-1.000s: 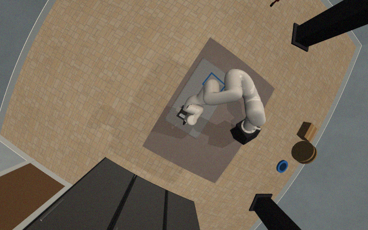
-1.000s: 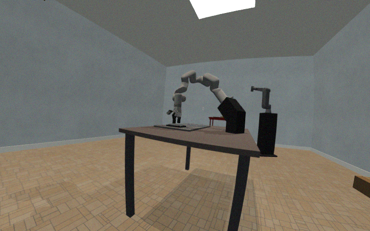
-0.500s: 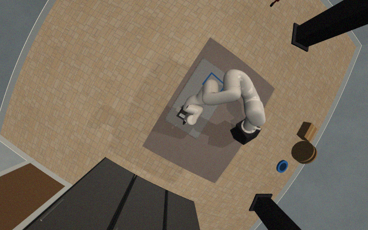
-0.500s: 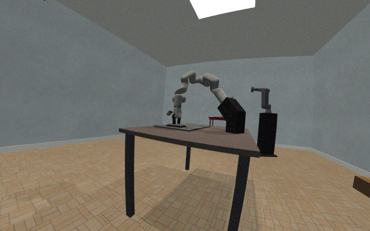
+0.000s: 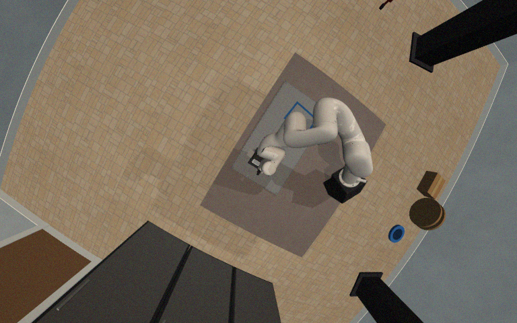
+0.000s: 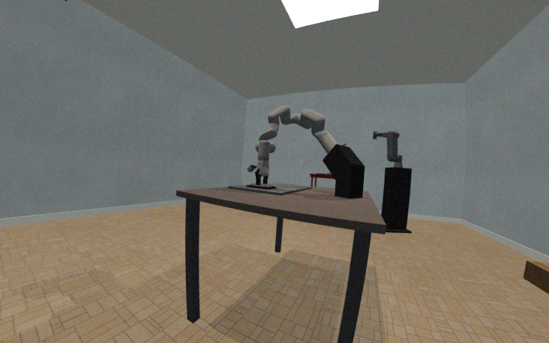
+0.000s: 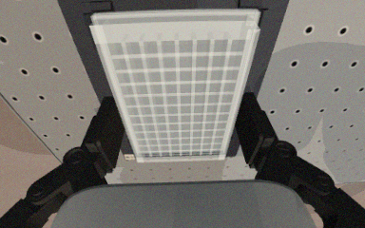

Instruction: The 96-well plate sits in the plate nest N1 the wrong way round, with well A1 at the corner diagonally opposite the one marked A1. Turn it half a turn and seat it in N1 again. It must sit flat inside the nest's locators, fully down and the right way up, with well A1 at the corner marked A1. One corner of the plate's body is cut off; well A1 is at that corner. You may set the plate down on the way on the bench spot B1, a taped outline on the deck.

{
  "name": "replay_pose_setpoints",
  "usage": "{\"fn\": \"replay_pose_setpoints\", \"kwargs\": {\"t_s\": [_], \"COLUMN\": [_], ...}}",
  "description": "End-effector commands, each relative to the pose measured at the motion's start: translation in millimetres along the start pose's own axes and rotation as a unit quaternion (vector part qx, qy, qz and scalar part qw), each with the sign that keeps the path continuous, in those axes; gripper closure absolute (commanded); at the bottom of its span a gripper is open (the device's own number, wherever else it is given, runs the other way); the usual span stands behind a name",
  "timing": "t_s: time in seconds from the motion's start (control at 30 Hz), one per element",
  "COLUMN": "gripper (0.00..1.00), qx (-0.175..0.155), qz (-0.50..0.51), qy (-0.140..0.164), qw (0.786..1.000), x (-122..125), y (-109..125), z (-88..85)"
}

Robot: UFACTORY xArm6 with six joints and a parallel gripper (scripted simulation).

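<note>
In the wrist view the translucent 96-well plate (image 7: 176, 90) lies flat in the dark nest N1 (image 7: 83, 57) on the perforated grey deck (image 7: 309, 95). My gripper (image 7: 179, 109) is open, low over the near end of the plate. Its black fingers stand on either side of the plate's long edges, with a small gap to each. A small white tag (image 7: 127, 156) sits by the plate's near left corner; I cannot read it. I cannot tell which corner is cut off. In the top view the gripper (image 5: 256, 163) is over the deck's left part, and the blue outline B1 (image 5: 299, 110) is partly hidden by the arm.
The deck (image 6: 271, 187) lies on a brown table (image 6: 291, 202). The arm's black base (image 6: 346, 171) stands at the table's right side. A second small arm on a black pedestal (image 6: 395, 198) stands on the floor beyond the table.
</note>
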State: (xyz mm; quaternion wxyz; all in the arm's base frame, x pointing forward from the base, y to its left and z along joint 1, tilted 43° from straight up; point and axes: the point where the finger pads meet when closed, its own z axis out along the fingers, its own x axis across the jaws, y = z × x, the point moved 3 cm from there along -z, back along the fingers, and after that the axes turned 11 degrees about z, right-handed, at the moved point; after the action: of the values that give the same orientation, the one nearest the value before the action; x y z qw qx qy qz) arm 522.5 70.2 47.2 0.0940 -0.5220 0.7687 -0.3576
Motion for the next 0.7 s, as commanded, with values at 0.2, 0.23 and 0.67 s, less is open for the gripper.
{"fn": "replay_pose_setpoints", "kwargs": {"t_s": [0.2, 0.23, 0.67], "gripper": [1.0, 1.0, 1.0], "qx": [0.001, 0.001, 0.001], "qz": [0.0, 0.0, 0.0], "qy": [-0.001, -0.001, -0.001], "qw": [1.0, 1.0, 1.0], "x": [-0.8, -0.8, -0.8], "y": [-0.8, -0.8, -0.8], "z": [-1.4, -1.4, -1.4]}}
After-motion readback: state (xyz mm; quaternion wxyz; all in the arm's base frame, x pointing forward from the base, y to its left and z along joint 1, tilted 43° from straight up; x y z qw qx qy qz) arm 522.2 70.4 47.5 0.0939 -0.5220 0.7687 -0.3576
